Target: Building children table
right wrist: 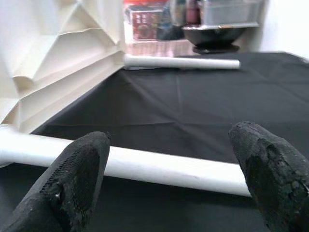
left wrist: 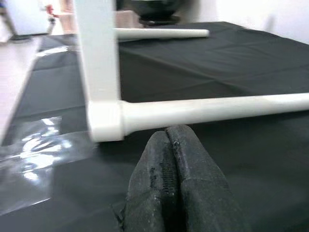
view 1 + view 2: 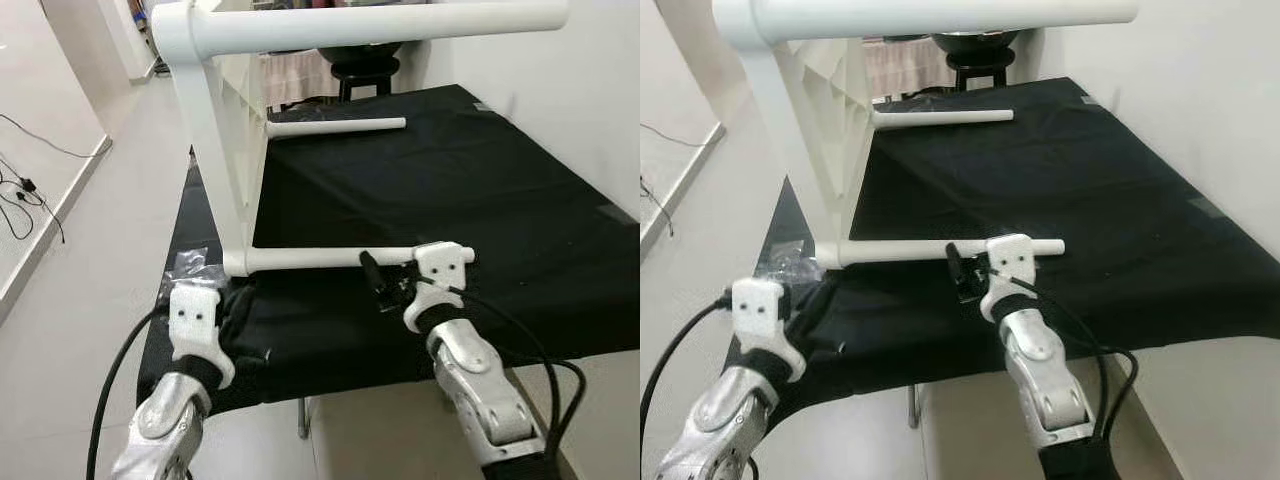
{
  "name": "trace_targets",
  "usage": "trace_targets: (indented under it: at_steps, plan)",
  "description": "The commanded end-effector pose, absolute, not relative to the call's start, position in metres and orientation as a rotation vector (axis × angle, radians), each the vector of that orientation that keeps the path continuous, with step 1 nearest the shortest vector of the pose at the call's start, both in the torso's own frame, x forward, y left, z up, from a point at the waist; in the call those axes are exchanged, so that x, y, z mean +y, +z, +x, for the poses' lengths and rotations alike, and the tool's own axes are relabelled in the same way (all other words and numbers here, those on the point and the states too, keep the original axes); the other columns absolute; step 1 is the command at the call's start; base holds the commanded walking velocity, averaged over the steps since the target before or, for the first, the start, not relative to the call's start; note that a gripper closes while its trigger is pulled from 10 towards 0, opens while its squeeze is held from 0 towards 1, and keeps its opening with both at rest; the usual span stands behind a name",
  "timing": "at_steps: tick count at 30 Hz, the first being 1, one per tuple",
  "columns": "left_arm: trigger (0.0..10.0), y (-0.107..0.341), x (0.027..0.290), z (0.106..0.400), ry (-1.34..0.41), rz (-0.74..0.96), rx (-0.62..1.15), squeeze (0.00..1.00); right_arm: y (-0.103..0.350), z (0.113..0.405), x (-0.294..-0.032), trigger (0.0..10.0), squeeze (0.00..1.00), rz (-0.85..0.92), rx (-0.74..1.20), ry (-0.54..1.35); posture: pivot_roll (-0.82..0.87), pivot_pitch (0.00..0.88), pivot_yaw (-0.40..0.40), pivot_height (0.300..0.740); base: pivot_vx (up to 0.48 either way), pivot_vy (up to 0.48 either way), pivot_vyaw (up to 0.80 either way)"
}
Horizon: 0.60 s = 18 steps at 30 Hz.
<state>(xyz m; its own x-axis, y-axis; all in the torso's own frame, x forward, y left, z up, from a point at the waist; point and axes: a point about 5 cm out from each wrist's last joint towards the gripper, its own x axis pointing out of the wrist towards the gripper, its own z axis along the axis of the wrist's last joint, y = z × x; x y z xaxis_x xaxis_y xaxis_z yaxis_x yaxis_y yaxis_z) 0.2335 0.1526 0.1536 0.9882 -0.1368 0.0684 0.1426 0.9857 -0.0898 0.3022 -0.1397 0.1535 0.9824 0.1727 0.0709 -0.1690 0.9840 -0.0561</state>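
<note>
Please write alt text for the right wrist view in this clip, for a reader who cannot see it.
The right gripper hangs open, its two black fingers in front of a white table leg lying across a black cloth. Behind, the white table top stands on edge, another leg jutting from it.

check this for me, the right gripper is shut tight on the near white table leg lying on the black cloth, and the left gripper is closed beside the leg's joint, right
Not quite. The right gripper is open, its fingers spread with the near white table leg lying across the gap between them, as the right wrist view shows. The leg does rest on the black cloth, and the left gripper is closed beside the joint.
</note>
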Motion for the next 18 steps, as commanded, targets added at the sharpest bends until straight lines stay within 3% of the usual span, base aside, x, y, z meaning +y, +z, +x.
trace_targets:
  at_steps: [1,7,11,18]
  plan:
    - [10.0,0.1548,0.1569,0.2310,-0.109,-0.080,-0.077,0.00,0.1477,0.2996,-0.1391,10.0,0.00,-0.007,-0.039,0.167,-0.04,0.053,0.060,0.740,0.000,0.000,0.00]
    - [10.0,0.1542,0.1596,0.2312,-0.090,-0.067,-0.084,0.00,0.1469,0.3011,-0.1356,10.0,0.00,0.009,-0.028,0.179,-0.03,0.047,0.061,0.740,0.000,0.000,0.00]
    - [10.0,0.1535,0.1574,0.2331,-0.099,-0.060,-0.085,0.00,0.1454,0.3011,-0.1311,10.0,0.00,0.005,-0.002,0.200,-0.03,0.045,0.063,0.740,0.000,0.000,-0.80]
    - [10.0,0.1519,0.1579,0.2338,-0.101,-0.059,-0.077,0.00,0.1457,0.3022,-0.1307,10.0,0.00,0.015,0.003,0.199,-0.04,0.046,0.072,0.740,0.000,0.000,0.00]
